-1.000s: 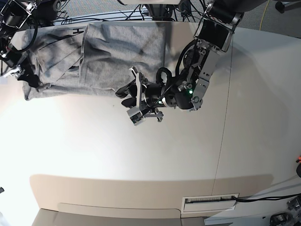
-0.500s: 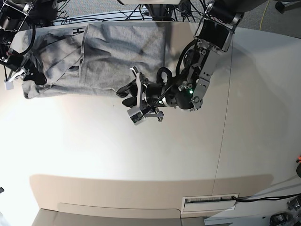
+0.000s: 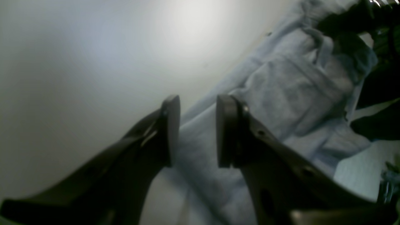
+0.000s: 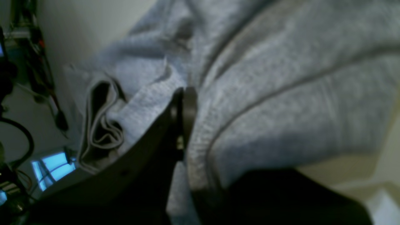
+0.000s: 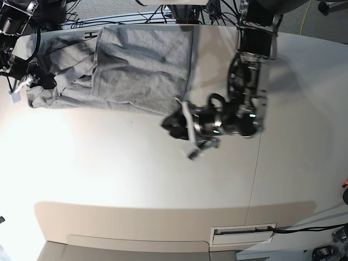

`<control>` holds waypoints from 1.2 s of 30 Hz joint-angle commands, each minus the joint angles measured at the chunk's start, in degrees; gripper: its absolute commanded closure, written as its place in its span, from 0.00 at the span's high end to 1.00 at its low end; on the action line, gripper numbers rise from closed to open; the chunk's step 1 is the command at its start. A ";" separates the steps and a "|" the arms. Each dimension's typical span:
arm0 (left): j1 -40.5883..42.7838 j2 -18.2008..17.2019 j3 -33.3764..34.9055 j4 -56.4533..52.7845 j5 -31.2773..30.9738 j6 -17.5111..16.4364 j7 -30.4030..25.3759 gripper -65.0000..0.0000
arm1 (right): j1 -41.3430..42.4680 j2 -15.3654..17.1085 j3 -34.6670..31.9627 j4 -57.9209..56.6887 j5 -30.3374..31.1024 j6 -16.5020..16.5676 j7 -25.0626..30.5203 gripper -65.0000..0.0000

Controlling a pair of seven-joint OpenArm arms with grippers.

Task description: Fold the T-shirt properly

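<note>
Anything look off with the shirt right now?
Yes: the T-shirt is bunched and creased along the table's far edge, its end crumpled where the right gripper pinches it.

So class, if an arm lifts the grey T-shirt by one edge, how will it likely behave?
The T-shirt would probably sag rather than hold shape: it lies creased, with limp layered folds by the right gripper. It looks light, thin cloth. Pushed, it likely bunches up instead of sliding whole across the table.

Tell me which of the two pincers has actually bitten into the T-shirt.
The right pincer: it is shut on a fold of the T-shirt. The left pincer hangs open, empty, above the shirt's edge.
</note>
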 commanded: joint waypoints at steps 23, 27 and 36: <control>25.90 -15.13 -14.86 0.92 -7.08 -0.15 0.37 0.10 | -12.66 -24.33 -0.15 52.28 9.03 -0.14 -1.39 0.00; 26.21 -15.15 -14.86 0.90 -7.26 -0.15 0.76 0.10 | -13.92 -31.04 -0.15 53.37 5.42 -0.14 -1.39 0.00; 26.18 -15.13 -14.86 0.90 -9.38 -0.15 0.74 0.10 | -13.75 -35.32 -6.16 53.35 -14.82 -0.14 6.38 0.00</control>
